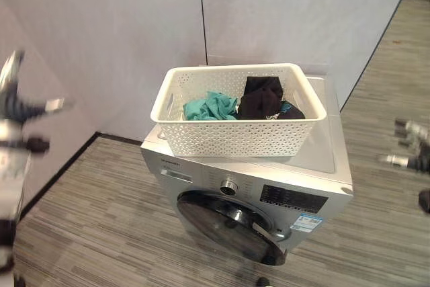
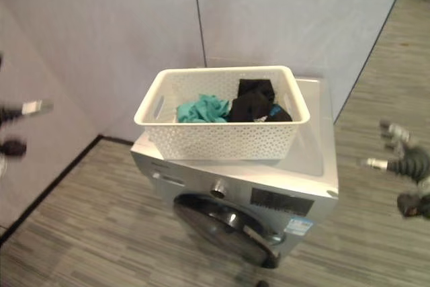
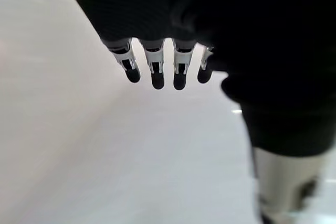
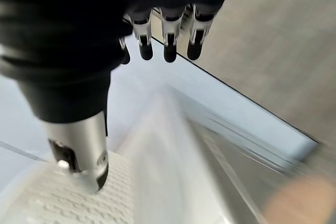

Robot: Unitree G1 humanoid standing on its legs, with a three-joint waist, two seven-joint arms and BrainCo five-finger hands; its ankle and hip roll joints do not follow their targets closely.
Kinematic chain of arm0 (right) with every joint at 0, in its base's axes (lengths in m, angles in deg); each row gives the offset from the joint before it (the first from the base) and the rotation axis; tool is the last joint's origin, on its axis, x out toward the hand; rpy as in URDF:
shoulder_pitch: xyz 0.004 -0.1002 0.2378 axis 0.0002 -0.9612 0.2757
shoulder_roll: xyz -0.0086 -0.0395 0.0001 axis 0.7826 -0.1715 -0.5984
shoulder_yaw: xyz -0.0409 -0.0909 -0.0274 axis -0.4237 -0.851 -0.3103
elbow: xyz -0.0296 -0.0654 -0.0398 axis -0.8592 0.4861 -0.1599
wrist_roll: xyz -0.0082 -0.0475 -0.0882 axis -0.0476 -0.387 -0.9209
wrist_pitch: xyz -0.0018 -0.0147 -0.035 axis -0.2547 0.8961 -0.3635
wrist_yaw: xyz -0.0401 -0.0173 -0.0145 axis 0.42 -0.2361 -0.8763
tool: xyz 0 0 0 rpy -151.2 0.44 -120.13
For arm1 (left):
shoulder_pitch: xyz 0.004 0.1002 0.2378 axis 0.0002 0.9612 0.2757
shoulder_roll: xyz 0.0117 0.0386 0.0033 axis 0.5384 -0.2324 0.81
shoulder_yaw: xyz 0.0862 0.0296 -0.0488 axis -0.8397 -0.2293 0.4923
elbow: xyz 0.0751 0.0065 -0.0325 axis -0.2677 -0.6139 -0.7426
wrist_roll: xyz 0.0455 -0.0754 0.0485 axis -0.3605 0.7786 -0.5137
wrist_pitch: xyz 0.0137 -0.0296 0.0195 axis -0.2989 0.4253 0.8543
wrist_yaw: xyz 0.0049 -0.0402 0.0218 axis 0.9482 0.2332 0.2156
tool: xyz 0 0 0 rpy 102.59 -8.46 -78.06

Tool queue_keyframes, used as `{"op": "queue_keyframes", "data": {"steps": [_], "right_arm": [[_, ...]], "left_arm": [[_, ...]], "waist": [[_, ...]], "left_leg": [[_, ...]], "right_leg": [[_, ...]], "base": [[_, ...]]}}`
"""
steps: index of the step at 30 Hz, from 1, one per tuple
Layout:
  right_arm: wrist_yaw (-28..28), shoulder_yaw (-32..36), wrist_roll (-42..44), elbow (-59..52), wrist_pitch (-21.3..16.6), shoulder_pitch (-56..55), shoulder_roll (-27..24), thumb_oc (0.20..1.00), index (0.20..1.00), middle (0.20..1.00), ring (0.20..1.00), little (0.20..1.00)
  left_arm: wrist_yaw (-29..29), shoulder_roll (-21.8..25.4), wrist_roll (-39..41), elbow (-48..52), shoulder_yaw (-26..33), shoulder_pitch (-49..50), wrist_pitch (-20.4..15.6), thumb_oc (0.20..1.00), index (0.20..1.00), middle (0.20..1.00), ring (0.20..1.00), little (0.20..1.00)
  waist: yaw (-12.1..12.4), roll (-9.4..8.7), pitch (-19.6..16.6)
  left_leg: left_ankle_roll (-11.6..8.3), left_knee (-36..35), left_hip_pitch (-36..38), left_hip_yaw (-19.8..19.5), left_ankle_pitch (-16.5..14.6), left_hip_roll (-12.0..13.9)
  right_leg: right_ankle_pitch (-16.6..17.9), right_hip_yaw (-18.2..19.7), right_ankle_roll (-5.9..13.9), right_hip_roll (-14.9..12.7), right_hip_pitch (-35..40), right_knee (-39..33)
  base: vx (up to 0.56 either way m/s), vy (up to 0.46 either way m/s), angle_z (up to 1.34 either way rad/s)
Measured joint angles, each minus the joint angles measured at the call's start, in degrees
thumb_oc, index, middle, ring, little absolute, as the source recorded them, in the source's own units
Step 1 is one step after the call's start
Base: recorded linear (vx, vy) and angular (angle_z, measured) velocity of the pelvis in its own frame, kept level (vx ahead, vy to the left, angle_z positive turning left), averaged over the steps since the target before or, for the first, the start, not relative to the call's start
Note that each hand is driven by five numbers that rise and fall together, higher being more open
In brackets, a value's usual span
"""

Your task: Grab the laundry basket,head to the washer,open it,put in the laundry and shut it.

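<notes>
A: Where is the laundry basket found at this moment?

B: The white perforated plastic laundry basket (image 1: 238,109) is seen resting on the flat top of the silver front-loading washer (image 1: 322,166), toward the washer's rear left corner, with bare lid left along the right edge. A teal crumpled cloth (image 1: 211,106) and a black garment (image 1: 262,97) are seen inside it, side by side. The round dark glass door (image 1: 228,225) on the washer's front is judged to be ajar.

A: How are the hands placed relative to it?

B: The left hand (image 1: 23,109) is raised well out to the basket's left, before the pale wall panel (image 1: 101,31); the right hand (image 2: 400,159) is held well out to its right, over the grey striped floor (image 1: 101,220). Neither is touching the basket. In the wrist views the fingers (image 3: 155,69) of each hand are shown straight and spread, with nothing held.

A: Which way does the basket's long axis run?

B: It is laid across, left to right, parallel to the washer's front edge, so one short end is presented to each hand. A cut-out handle (image 1: 168,104) is visible in the left end wall. The right hand is judged slightly nearer, since part of the basket's rim is caught in its wrist view.

A: What does the coming move turn on?

B: Both hands would have to be brought inward along that long axis, one to each short end.
</notes>
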Motion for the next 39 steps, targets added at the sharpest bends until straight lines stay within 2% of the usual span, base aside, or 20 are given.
{"op": "queue_keyframes", "data": {"steps": [1,4,5,7,9,10,13,15,18,19,24,27,28,30,31,32,33,36,38,39], "right_arm": [[0.67,2.26,0.15,-2.20,-0.38,-1.72,3.46,1.000,1.000,1.000,1.000,1.000],[1.98,2.44,0.17,-3.22,-0.41,-6.10,5.54,1.000,1.000,1.000,1.000,1.000],[2.65,3.55,0.32,-5.13,-0.81,-6.85,7.59,1.000,1.000,1.000,1.000,1.000],[3.17,4.70,0.59,-5.71,-1.51,-9.11,9.62,1.000,1.000,1.000,1.000,1.000],[3.93,6.92,0.37,-5.28,-1.53,-12.01,12.51,1.000,1.000,1.000,1.000,1.000],[3.94,7.86,0.09,-5.24,-1.40,-13.65,14.03,1.000,1.000,1.000,1.000,1.000],[4.03,8.04,0.05,-3.16,-0.87,-16.52,15.30,1.000,1.000,1.000,1.000,1.000],[3.87,7.96,0.07,-0.13,-1.09,-15.41,16.58,1.000,1.000,1.000,1.000,1.000],[3.68,5.24,0.06,6.96,-0.55,-14.20,16.89,1.000,1.000,1.000,1.000,1.000],[3.50,4.51,-0.05,8.37,-0.55,-14.14,16.91,1.000,1.000,1.000,1.000,1.000],[2.25,1.87,-4.69,24.47,-1.43,-15.38,16.61,1.000,1.000,1.000,1.000,1.000],[2.95,-4.68,-7.34,39.55,-3.07,-16.04,16.28,1.000,1.000,1.000,1.000,1.000],[2.71,-9.39,-8.99,53.80,-3.91,-12.89,17.89,1.000,1.000,1.000,1.000,1.000],[3.05,-13.05,-10.37,63.51,-1.79,-11.16,20.24,1.000,1.000,1.000,1.000,1.000],[3.83,-13.61,-11.13,62.93,-1.07,-11.63,22.94,1.000,1.000,1.000,1.000,1.000],[1.26,-15.27,-10.45,75.38,-3.25,-5.73,27.34,1.000,1.000,1.000,1.000,1.000],[1.25,-17.07,-10.66,83.25,-1.08,-1.12,30.69,1.000,1.000,1.000,1.000,1.000],[-4.06,-21.42,-5.44,83.64,-2.04,8.27,40.09,1.000,1.000,1.000,1.000,1.000],[-8.08,-23.67,-2.02,83.03,-3.41,10.48,38.61,1.000,1.000,1.000,1.000,1.000],[-8.52,-24.71,-2.15,81.87,-4.34,9.18,38.96,1.000,1.000,1.000,1.000,1.000]], "left_arm": [[0.44,-2.59,0.01,2.83,5.89,5.54,-0.76,1.000,1.000,1.000,1.000,1.000],[1.09,-4.52,0.56,4.55,11.65,13.30,-0.93,1.000,1.000,1.000,1.000,1.000],[1.54,-7.23,1.99,8.15,16.21,19.32,-2.25,1.000,1.000,1.000,1.000,1.000],[3.10,-12.64,4.93,9.83,19.82,26.42,-3.93,1.000,1.000,1.000,1.000,1.000],[5.16,-21.67,8.54,10.72,23.24,33.28,-5.23,1.000,1.000,1.000,1.000,1.000],[6.16,-24.95,9.90,10.33,24.30,34.89,-5.64,1.000,1.000,1.000,1.000,1.000],[6.89,-28.35,14.17,5.64,24.24,35.26,-5.96,1.000,1.000,1.000,1.000,1.000],[7.08,-28.38,17.52,-4.77,22.64,32.75,-7.34,1.000,1.000,1.000,1.000,1.000],[5.92,-28.66,21.33,-17.74,21.67,28.45,-6.34,1.000,1.000,1.000,1.000,1.000],[5.79,-28.46,21.74,-18.03,21.41,28.69,-6.51,1.000,1.000,1.000,1.000,1.000],[4.45,-21.47,16.99,-29.30,16.44,29.80,-7.67,1.000,1.000,1.000,1.000,1.000],[6.18,-20.14,12.63,-37.25,9.38,29.60,-8.04,1.000,1.000,1.000,1.000,1.000],[6.44,-19.74,10.19,-40.61,2.99,28.95,-7.49,1.000,1.000,1.000,1.000,1.000],[7.75,-20.50,6.27,-42.93,-2.57,27.88,-6.06,1.000,1.000,1.000,1.000,1.000],[8.43,-22.14,5.07,-43.17,-2.77,28.14,-5.38,1.000,1.000,1.000,1.000,1.000],[7.45,-23.23,2.97,-49.89,-6.90,23.98,-4.95,1.000,1.000,1.000,1.000,1.000],[7.98,-24.27,1.23,-53.31,-9.62,21.18,-3.37,1.000,1.000,1.000,1.000,1.000],[5.32,-33.07,0.40,-50.76,-14.27,14.13,-2.38,1.000,1.000,1.000,1.000,1.000],[4.53,-41.11,0.52,-49.85,-18.91,9.82,-2.01,1.000,1.000,1.000,1.000,1.000],[4.57,-41.80,1.41,-49.01,-18.71,10.00,-1.88,1.000,1.000,1.000,1.000,1.000]], "waist": [[0.04,-0.54,-0.23],[2.17,-2.55,-1.30],[2.11,-2.90,-1.26],[2.76,-2.71,-1.24],[3.64,-2.13,-1.09],[3.67,-2.02,-1.02],[5.65,-2.02,-0.90],[5.85,-2.07,-1.13],[5.85,-2.59,-1.53],[5.89,-2.98,-1.53],[6.62,-4.28,-1.54],[6.91,-4.29,-1.35],[7.13,-4.40,-0.86],[8.08,-4.46,-0.60],[8.31,-4.08,-0.46],[8.64,-4.02,0.20],[8.84,-3.92,0.34],[9.89,-1.84,1.81],[9.72,-1.46,2.44],[9.43,-2.01,2.09]], "left_leg": [[-0.01,0.20,-0.42,0.15,-0.01,0.03],[-0.20,-0.01,-0.75,-0.22,0.07,-0.11],[-0.01,0.00,-0.75,-0.15,-0.12,-0.28],[0.27,0.07,-0.65,-0.15,-0.31,-0.82],[0.58,0.14,-0.72,-0.27,-0.63,-1.30],[0.62,0.26,-0.71,-0.28,-0.69,-1.39],[0.59,0.25,-0.93,-0.57,-0.76,-1.23],[0.47,0.11,-1.31,-1.38,-1.07,-0.98],[0.42,0.26,-1.85,-1.71,-1.07,-0.75],[0.42,0.25,-1.86,-1.78,-1.05,-0.72],[0.20,0.36,-1.82,-1.81,-0.91,-1.07],[0.16,0.36,-1.85,-2.49,-0.91,-1.11],[0.14,0.75,-1.91,-3.30,-0.92,-1.21],[-0.06,0.64,-1.97,-3.54,-1.14,-1.27],[-0.12,0.59,-2.01,-3.53,-1.20,-1.27],[0.06,1.55,-2.87,-4.09,-1.69,-1.35],[0.03,1.53,-2.94,-4.24,-1.66,-1.29],[0.26,3.41,-4.88,-4.81,-1.76,-1.79],[0.34,3.11,-4.80,-4.59,-0.99,-1.93],[0.07,3.05,-4.66,-4.86,-0.84,-1.65]], "right_leg": [[0.03,0.13,-0.06,0.05,-0.55,-0.02],[0.09,-0.28,0.06,-0.20,-0.44,-0.01],[-0.08,-0.21,0.26,-0.38,-0.49,-0.02],[-0.39,-0.17,0.74,-0.91,-0.41,-0.03],[-0.63,-0.33,1.21,-1.23,-0.29,-0.03],[-0.63,-0.30,1.26,-1.25,-0.32,-0.04],[-0.80,-0.68,1.30,-1.33,-0.32,-0.03],[-1.20,-1.58,1.46,-1.16,-0.20,-0.04],[-1.30,-1.99,1.37,-1.01,-0.42,-0.04],[-1.34,-2.04,1.34,-1.00,-0.41,-0.04],[-1.25,-2.16,1.29,-1.29,-0.37,-0.04],[-1.31,-3.13,1.40,-1.42,0.08,-0.06],[-1.48,-3.68,1.61,-1.50,0.63,-0.04],[-1.99,-4.02,1.77,-1.55,0.74,-0.05],[-2.10,-4.03,1.80,-1.60,0.74,-0.05],[-2.19,-4.63,1.70,-1.65,0.76,-0.05],[-2.18,-4.70,1.64,-1.58,0.77,-0.04],[-2.13,-5.04,1.43,-2.09,0.36,-0.03],[-2.00,-6.04,1.40,-2.61,1.15,-0.08],[-2.17,-6.49,1.11,-2.28,1.54,-0.07]], "base": [[0.00,-0.033,0.05],[0.02,-0.024,0.07],[0.00,0.000,0.00],[0.02,-0.004,0.00],[0.01,-0.014,0.04],[-0.01,-0.021,0.08],[0.00,-0.024,0.07],[0.00,-0.021,0.16],[0.00,-0.002,0.07],[0.00,0.000,0.00],[0.00,-0.001,0.01],[-0.02,-0.002,0.14],[0.00,0.007,0.23],[0.01,0.028,0.12],[0.00,0.029,0.10],[-0.01,0.030,0.13],[-0.02,0.033,0.15],[-0.03,0.044,0.22],[-0.02,0.028,0.38],[-0.01,0.012,0.16]]}}
